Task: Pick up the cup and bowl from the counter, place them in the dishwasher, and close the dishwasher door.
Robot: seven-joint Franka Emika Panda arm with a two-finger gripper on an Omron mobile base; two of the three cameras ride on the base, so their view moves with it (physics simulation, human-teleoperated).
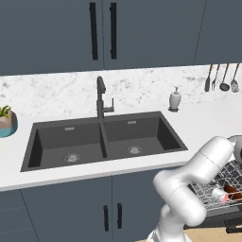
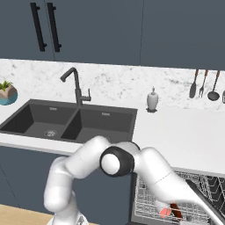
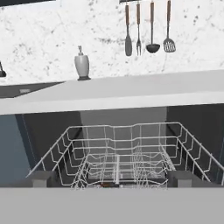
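Note:
The dishwasher stands open under the counter (image 1: 201, 124), with its grey wire rack (image 3: 131, 135) pulled out. In the rack lies the small pale cup (image 1: 219, 193), its red-orange end (image 2: 165, 212) showing, with the dark red-brown bowl (image 1: 231, 189) (image 2: 176, 211) right beside it. My gripper (image 3: 111, 178) hangs just in front of the rack, facing its black interior. The two fingertips (image 3: 41, 177) stand far apart with nothing between them. Only a reddish sliver shows low in the rack in the hand view. I cannot make out the dishwasher door.
A black double sink (image 1: 101, 139) with a dark faucet (image 1: 100, 97) sits left of the dishwasher. A white soap dispenser (image 1: 175, 99) stands on the counter, utensils (image 3: 146, 28) hang on the wall, and a teal plant pot (image 1: 7, 122) is far left. Blue-grey cabinets (image 1: 101, 30) hang above.

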